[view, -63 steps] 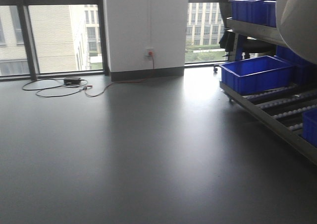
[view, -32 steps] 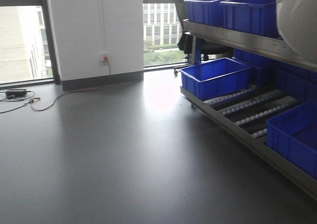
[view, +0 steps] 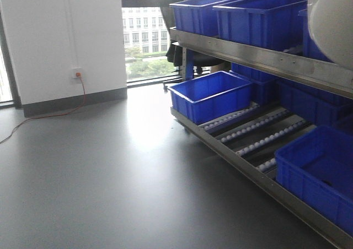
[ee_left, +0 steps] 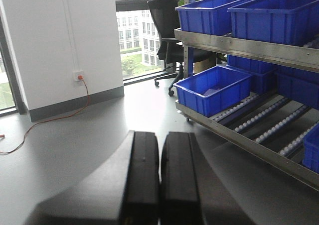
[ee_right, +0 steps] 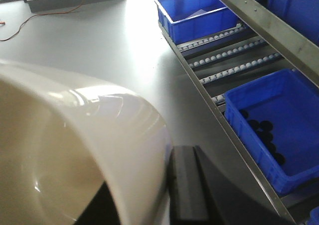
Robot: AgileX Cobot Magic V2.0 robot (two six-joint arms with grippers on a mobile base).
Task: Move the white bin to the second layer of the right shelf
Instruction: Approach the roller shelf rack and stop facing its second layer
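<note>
While the right gripper (ee_right: 149,187) clamps the wall of the white bin (ee_right: 99,135) and the left gripper (ee_left: 159,175) is closed on nothing, the bin hangs near the rack (view: 231,150), not yet on the right shelf second layer (view: 259,57), so placing it is left to do.

The white bin (view: 333,23) is cropped top and right.

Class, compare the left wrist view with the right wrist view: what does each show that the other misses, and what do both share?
Only the left wrist view: the shut left claw, a black office chair and a wall socket. Only the right wrist view: the white bin close up, and dark round pieces lying in the near blue crate. Both: the far blue crate on roller rails, and grey floor.
</note>
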